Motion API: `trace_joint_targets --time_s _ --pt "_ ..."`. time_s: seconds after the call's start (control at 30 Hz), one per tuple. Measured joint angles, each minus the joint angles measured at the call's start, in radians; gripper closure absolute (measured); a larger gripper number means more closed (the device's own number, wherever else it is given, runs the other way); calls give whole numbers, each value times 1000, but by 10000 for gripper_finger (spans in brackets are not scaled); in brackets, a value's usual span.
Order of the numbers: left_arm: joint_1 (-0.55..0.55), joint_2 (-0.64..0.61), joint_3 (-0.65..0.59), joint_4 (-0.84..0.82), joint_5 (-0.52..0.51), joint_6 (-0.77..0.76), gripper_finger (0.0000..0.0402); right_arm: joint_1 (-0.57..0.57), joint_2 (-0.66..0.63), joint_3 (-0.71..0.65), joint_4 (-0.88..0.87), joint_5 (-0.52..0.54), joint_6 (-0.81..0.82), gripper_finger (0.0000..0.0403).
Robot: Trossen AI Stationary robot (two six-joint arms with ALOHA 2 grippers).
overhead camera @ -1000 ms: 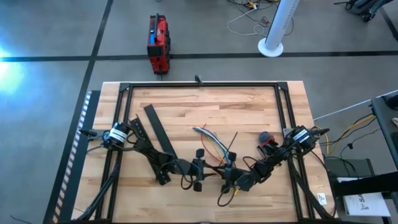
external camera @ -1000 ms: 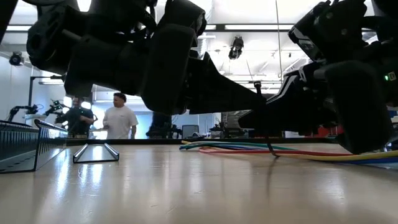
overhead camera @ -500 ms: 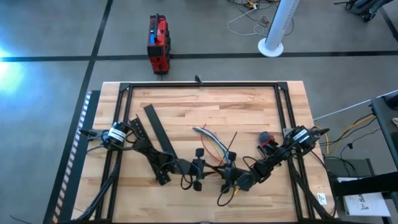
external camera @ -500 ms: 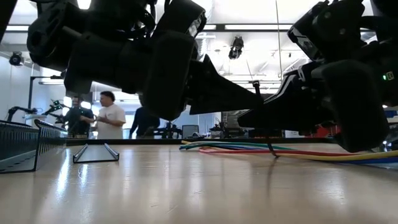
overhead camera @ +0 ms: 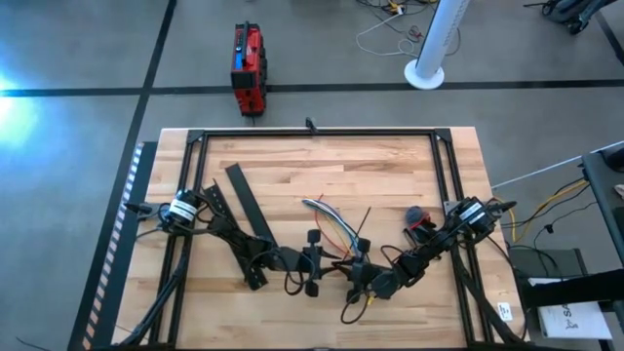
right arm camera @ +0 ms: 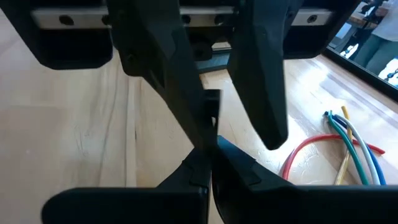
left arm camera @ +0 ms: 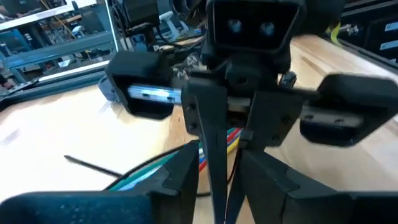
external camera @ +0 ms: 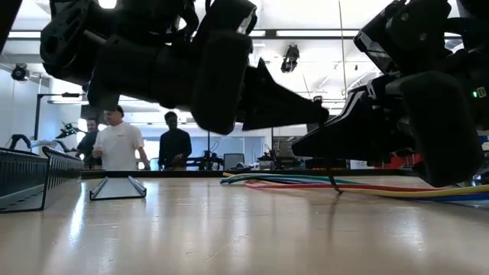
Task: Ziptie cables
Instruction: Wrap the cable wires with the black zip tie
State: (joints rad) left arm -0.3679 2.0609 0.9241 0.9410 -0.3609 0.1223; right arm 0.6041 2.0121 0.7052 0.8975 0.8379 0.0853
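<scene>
The cables (overhead camera: 330, 226), thin blue, green, orange, red and white wires, lie loose on the wooden table near its middle. They also show in the low view (external camera: 306, 182) and the right wrist view (right arm camera: 348, 146). A thin black zip tie (overhead camera: 363, 226) slants up from beside them. My right gripper (right arm camera: 208, 155) comes in from the right and is shut on the zip tie just above the cables. My left gripper (left arm camera: 219, 154) comes level from the left and is open. Its fingers stand on either side of my right gripper's tips. My right gripper pinches the zip tie's thin strap between its two fingertips (right arm camera: 198, 163), coming nearly level from the table's right side. The strap's lower end (external camera: 334, 186) reaches down to the table beside the cables. My left gripper: one finger (right arm camera: 198, 134) lies close against my right gripper's tips; I cannot tell whether it touches the strap.
Two flat black slotted bars (overhead camera: 249, 210) lie at the left behind my left arm. A dark wire tangle with a red clip (overhead camera: 419, 216) sits by my right arm. Black frame rails (overhead camera: 312, 134) border the table. People stand in the room beyond (external camera: 118, 145).
</scene>
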Motion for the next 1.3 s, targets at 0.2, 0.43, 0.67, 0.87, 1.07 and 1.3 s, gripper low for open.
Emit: trace_joint_targets --time_s 0.2,0.43,0.67,0.87,1.07,1.3 --pt "0 17 14 -5 4 0 341 0 0 0 -1 0 0 403" --pt "0 24 14 -5 7 -11 364 0 0 0 -5 0 0 403" --pt "0 25 14 -3 7 -9 394 0 0 0 -3 1 0 403" --pt "0 25 14 -9 6 -11 401 0 0 0 -4 0 0 403" --pt "0 25 14 -17 6 -11 401 0 0 0 -5 -17 -14 403" --pt "0 26 14 -17 5 -11 401 5 -13 -1 -13 -37 -18 361"
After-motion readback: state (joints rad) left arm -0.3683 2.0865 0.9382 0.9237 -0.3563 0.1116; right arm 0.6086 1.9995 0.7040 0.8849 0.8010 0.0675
